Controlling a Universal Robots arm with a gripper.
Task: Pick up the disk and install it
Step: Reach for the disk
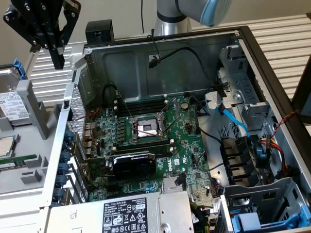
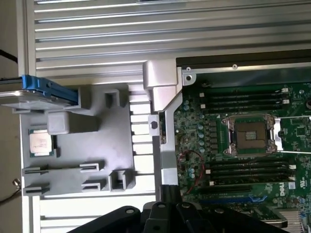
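Observation:
The disk [image 1: 10, 104] is a silver drive with a white label in a blue carrier. It stands propped in a grey parts holder [image 1: 34, 104] at the exterior view's left, outside the computer case. In the wrist view the disk [image 2: 34, 93] shows edge-on with its blue carrier on top. My black gripper [image 1: 58, 60] hangs in the air above and behind the holder, between the disk and the case wall, touching nothing. Its fingers are shut together and hold nothing. The gripper [image 2: 167, 194] also shows over the case's edge in the wrist view.
The open computer case [image 1: 243, 36] holds a motherboard [image 1: 146, 141], a grey power-supply box [image 1: 126, 213] and a drive cage with another blue carrier [image 1: 252, 221]. Loose cables [image 1: 233, 119] cross the drive bays. The grey holder also carries a processor chip [image 2: 40, 143].

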